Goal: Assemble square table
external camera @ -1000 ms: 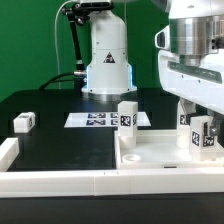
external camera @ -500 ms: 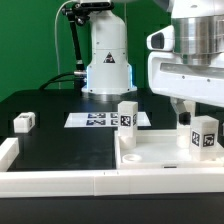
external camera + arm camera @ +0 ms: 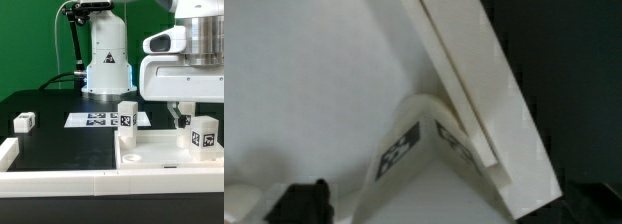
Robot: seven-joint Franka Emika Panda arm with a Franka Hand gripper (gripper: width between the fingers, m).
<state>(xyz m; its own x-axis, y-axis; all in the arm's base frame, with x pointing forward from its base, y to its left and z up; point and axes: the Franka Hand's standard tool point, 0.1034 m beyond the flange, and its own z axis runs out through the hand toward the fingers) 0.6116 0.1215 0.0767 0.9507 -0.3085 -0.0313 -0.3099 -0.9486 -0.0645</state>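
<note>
Square table slab (image 3: 160, 160) below my pincer (image 3: 181, 115); upright leg (image 3: 204, 133) just beside it toward exterior view's right; pincer open and empty

The gripper (image 3: 186, 113) has opened.

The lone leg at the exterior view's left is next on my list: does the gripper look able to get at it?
Probably yes. That leg lies alone on bare black table, nothing over it. The gripper hangs above the tabletop slab at the far side, so it must cross over.
</note>
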